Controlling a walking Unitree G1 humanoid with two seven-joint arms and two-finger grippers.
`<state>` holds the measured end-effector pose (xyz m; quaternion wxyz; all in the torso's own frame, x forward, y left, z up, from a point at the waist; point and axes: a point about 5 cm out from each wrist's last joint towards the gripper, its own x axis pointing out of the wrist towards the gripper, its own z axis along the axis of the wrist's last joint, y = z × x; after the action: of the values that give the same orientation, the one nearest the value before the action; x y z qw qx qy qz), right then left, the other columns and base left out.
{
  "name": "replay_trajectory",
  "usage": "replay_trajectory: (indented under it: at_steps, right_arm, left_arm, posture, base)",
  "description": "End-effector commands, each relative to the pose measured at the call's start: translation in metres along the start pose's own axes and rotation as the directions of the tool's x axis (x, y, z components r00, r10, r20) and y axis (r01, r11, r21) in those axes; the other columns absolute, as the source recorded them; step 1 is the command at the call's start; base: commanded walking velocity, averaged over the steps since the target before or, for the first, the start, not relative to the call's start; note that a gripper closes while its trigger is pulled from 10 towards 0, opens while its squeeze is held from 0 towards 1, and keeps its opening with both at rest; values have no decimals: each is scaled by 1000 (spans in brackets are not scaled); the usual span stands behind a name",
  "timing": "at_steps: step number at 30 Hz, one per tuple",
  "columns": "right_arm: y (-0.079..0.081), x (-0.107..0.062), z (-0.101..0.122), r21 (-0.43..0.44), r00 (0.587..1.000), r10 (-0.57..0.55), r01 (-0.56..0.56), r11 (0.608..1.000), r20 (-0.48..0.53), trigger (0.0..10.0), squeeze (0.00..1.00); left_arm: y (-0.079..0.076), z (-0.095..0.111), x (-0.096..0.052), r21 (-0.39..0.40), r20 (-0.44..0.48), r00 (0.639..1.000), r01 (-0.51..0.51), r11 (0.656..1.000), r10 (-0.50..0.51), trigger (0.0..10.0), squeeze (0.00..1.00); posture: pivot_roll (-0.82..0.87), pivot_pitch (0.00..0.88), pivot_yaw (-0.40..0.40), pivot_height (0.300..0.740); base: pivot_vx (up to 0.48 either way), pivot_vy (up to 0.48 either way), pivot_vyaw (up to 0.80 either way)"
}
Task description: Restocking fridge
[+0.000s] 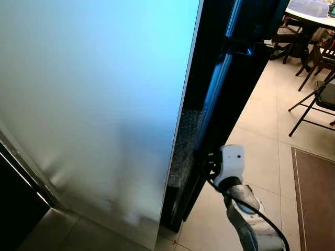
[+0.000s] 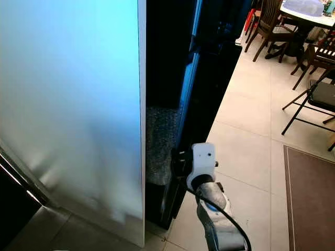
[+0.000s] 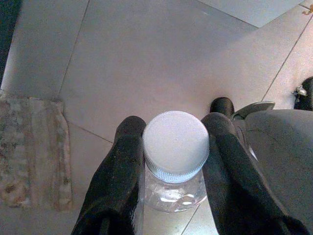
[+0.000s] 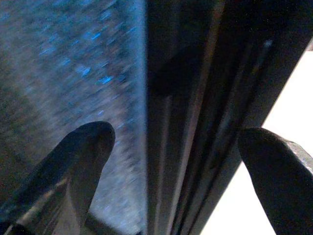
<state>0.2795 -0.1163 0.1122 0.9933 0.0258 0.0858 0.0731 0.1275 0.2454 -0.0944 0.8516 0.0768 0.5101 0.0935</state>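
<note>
A tall pale frosted panel (image 1: 94, 104) stands on my left, and a dark glossy fridge door (image 1: 225, 89) stands shut to its right. A speckled grey surface (image 2: 157, 141) shows in the gap between them. My right gripper (image 1: 201, 163) is low at the dark door's edge and open, with one finger (image 4: 83, 147) on the speckled side and the other finger (image 4: 274, 166) on the floor side. My left gripper (image 3: 175, 122) hangs over the floor, shut on a clear bottle with a white ribbed cap (image 3: 176, 147).
A dining table (image 1: 314, 10) with wooden chairs stands at the back right. A black folding chair (image 1: 319, 99) is nearer, and a brown rug (image 1: 314, 198) lies on the pale tiled floor. A patterned mat (image 3: 34, 152) lies below the left gripper.
</note>
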Motion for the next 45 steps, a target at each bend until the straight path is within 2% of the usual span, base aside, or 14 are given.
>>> replay_trajectory:
  at_steps: [1, 10, 11, 13, 15, 17, 20, 25, 28, 30, 39, 45]
  right_arm:
    - [-11, 0, -1, -3, 999, -53, 53, 999, -1, 10000, 0]
    - [-21, 4, 3, -8, 995, -101, 101, 995, 19, 10000, 0]
    - [-22, 6, 1, 16, 995, -103, 103, 995, 11, 10000, 0]
    - [-21, 8, 1, 38, 995, -96, 96, 995, 6, 10000, 0]
    - [-16, 11, 0, 22, 999, -39, 39, 999, -4, 10000, 0]
    - [-16, 12, 0, 14, 999, -34, 34, 999, -3, 10000, 0]
    - [-19, 14, 2, -3, 999, -43, 43, 999, 4, 10000, 0]
    - [-24, 17, 3, 18, 999, -40, 40, 999, 1, 10000, 0]
    - [-23, 17, 1, 15, 1000, -17, 17, 1000, -26, 10000, 0]
    - [-23, 16, -4, -20, 998, -21, 19, 1000, -65, 10000, 0]
    - [-22, 6, -15, -33, 990, -11, 7, 999, -142, 10000, 0]
    - [-19, 6, -14, -25, 991, -1, -2, 1000, -133, 10000, 0]
  left_arm:
    - [-4, -7, -1, 8, -30, 999, 11, 1000, -11, 10000, 0]
    - [-7, -2, 0, 11, -16, 1000, 14, 1000, -14, 10000, 0]
    - [-7, -1, 0, 10, -14, 1000, 14, 1000, -14, 10000, 0]
    - [-7, -1, 0, 10, -13, 1000, 14, 1000, -14, 10000, 0]
    - [-7, 0, 0, 6, -13, 1000, 12, 1000, -12, 10000, 0]
    - [-8, -1, 0, 5, -13, 1000, 12, 1000, -12, 10000, 0]
    - [-8, -1, 0, 3, -13, 1000, 13, 1000, -13, 10000, 0]
    - [-9, -2, 0, 5, -17, 1000, 15, 1000, -15, 10000, 0]
    - [-9, -3, 0, 3, -18, 1000, 15, 1000, -15, 10000, 0]
    - [-10, -4, 0, 2, -19, 1000, 16, 1000, -16, 10000, 0]
    - [-11, -7, -1, 5, -25, 999, 20, 1000, -20, 10000, 0]
    - [-11, -7, -1, 7, -23, 999, 22, 1000, -22, 10000, 0]
  posture:
    - [76, 0, -87, 740]
    - [71, 0, -85, 740]
    - [75, 0, -86, 740]
    - [76, 0, -86, 740]
    - [80, 0, -89, 740]
    - [82, 0, -90, 740]
    - [86, 0, -92, 740]
    - [87, 0, -94, 740]
    - [87, 0, -94, 740]
    - [87, 0, -94, 740]
    - [84, 0, -95, 740]
    - [85, 0, -94, 740]
  base:
    - [0, 0, 0]
    - [0, 0, 0]
    - [0, 0, 0]
    - [0, 0, 0]
    - [0, 0, 0]
    - [0, 0, 0]
    - [0, 0, 0]
    - [0, 0, 0]
    - [0, 0, 0]
    - [0, 0, 0]
    - [0, 0, 0]
    - [0, 0, 0]
